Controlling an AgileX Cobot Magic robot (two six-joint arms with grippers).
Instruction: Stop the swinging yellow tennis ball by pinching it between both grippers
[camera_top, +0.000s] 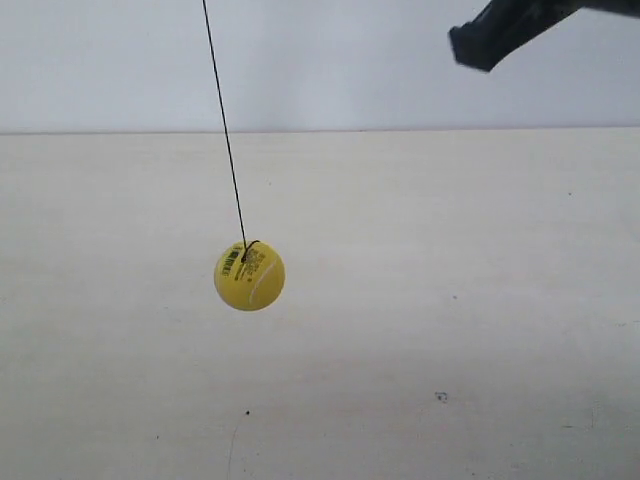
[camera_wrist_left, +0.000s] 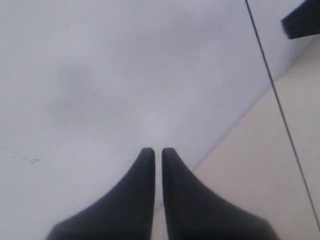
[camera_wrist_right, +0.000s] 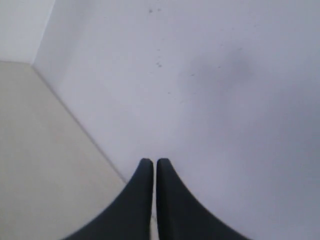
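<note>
The yellow tennis ball (camera_top: 249, 276) hangs on a thin black string (camera_top: 224, 125) above the pale table, left of the middle of the exterior view, with its black print facing the camera. Nothing touches it. The black tip of the arm at the exterior view's right (camera_top: 484, 40) pokes in at the top, far above and to the right of the ball. My left gripper (camera_wrist_left: 154, 150) is shut and empty; its view shows the string (camera_wrist_left: 272, 85) and another black gripper tip (camera_wrist_left: 301, 21) beyond, but no ball. My right gripper (camera_wrist_right: 152, 161) is shut and empty, facing the wall.
The beige table (camera_top: 450, 300) runs back to a white wall (camera_top: 330, 60). Small dark specks (camera_top: 441, 397) mark the tabletop near the front.
</note>
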